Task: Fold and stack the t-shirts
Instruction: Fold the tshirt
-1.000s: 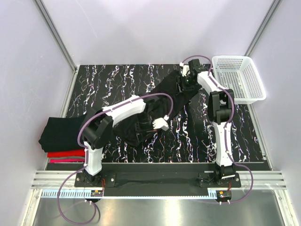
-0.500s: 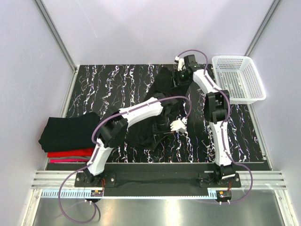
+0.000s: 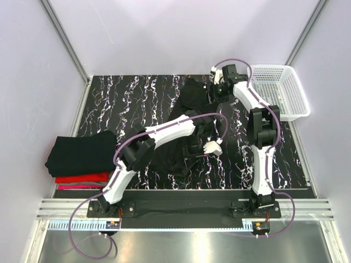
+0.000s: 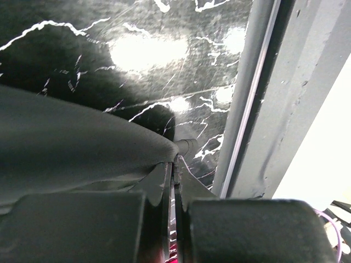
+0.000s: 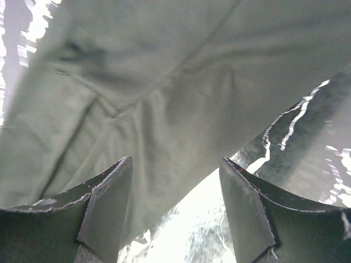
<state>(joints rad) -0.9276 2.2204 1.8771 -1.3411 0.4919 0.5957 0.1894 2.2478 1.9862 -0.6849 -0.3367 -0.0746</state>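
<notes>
Looks like the rig is working on getting the black t-shirt (image 3: pixel 193 97) spread flat before any folding happens. The shirt is lying bunched on the marbled table (image 3: pixel 126 98), one end sitting just beside the white mesh basket (image 3: pixel 277 90) and the rest trailing away from the basket toward the arm bases. The left gripper (image 4: pixel 174 163) is pinching an edge of the cloth, jaws pressed together on it, at the end well away from the basket. The right gripper (image 5: pixel 175 208) is hanging over the end nearest the basket with its fingers (image 5: pixel 109 205) spread apart, not gripping anything.

My take: the right one is going to need a bite on a single layer at a hem or seam, not a wad. After that both arms should be easing apart so the shirt is going taut before it's laid down. Yank too hard and the pinched edge is probably slipping out.

The cloth is looking soft, matte and thin, draping in loose creases with a stitched seam showing in the right wrist view. The tabletop is glossy and throwing glare, so fabric should be sliding easily on it. The basket is looking like stiff plastic lattice. Well apart from the basket, the folded stack (image 3: pixel 82 153) is sitting with black on top and the red shirt (image 3: pixel 82 178) and pink shirt (image 3: pixel 74 187) peeking out underneath
</notes>
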